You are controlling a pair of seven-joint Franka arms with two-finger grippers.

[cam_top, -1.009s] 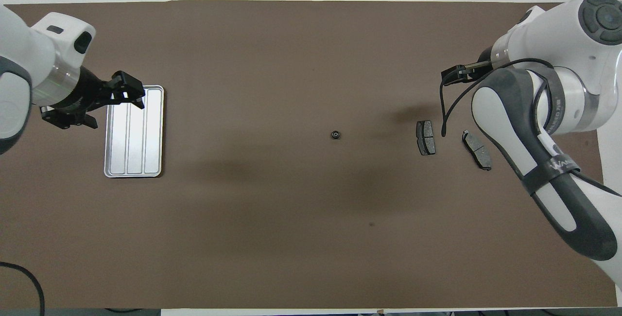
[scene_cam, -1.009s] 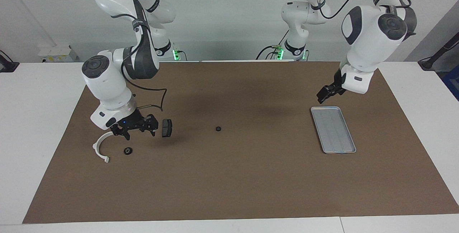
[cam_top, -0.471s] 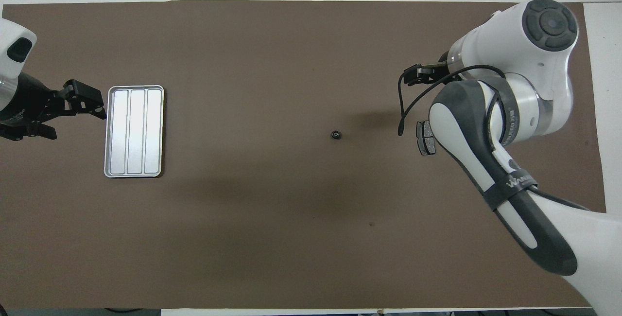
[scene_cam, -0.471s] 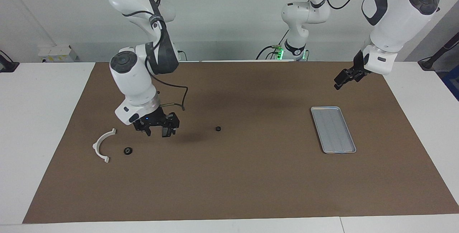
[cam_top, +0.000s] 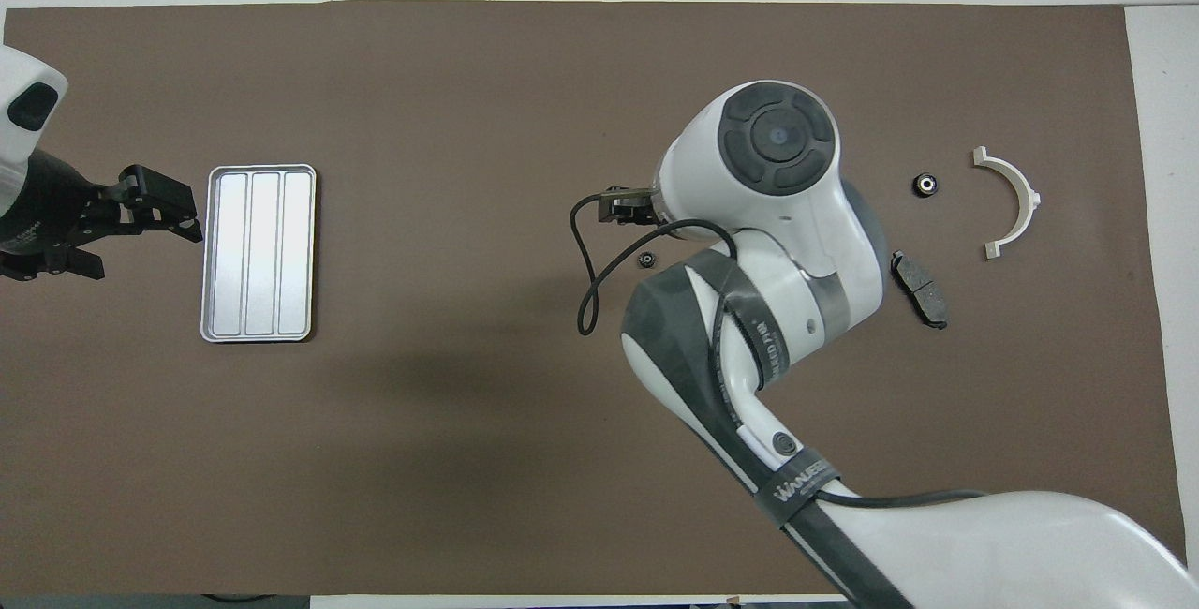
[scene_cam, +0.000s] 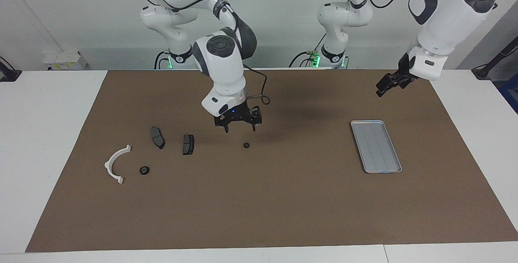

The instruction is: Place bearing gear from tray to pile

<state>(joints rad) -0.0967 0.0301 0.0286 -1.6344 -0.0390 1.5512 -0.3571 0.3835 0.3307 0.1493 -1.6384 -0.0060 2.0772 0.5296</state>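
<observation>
We see a brown mat (scene_cam: 259, 198) covering a white table, with two white robot arms reaching in from the top of the facing view. The right gripper (scene_cam: 239, 126) hangs at the centre of the frame, its fingers spread apart and holding nothing. A small black bearing gear (scene_cam: 246, 145) lies on the mat just below and slightly to the right of those fingers, not touching them. In the overhead view the same gear (cam_top: 645, 259) sits just under the gripper's dark tip, at mid-frame.

The left gripper (scene_cam: 386, 85) hovers in the upper right of the facing view, above the silver tray (scene_cam: 376, 146), fingers released and empty. The tray holds nothing we can see.

At the left of the facing view lie a white curved bracket (scene_cam: 115, 164), a second black gear (scene_cam: 144, 170) and two dark brake pads (scene_cam: 158, 137) (scene_cam: 188, 144).

Lettering runs along a black band on the right arm in the overhead view; we cannot read it with certainty.
</observation>
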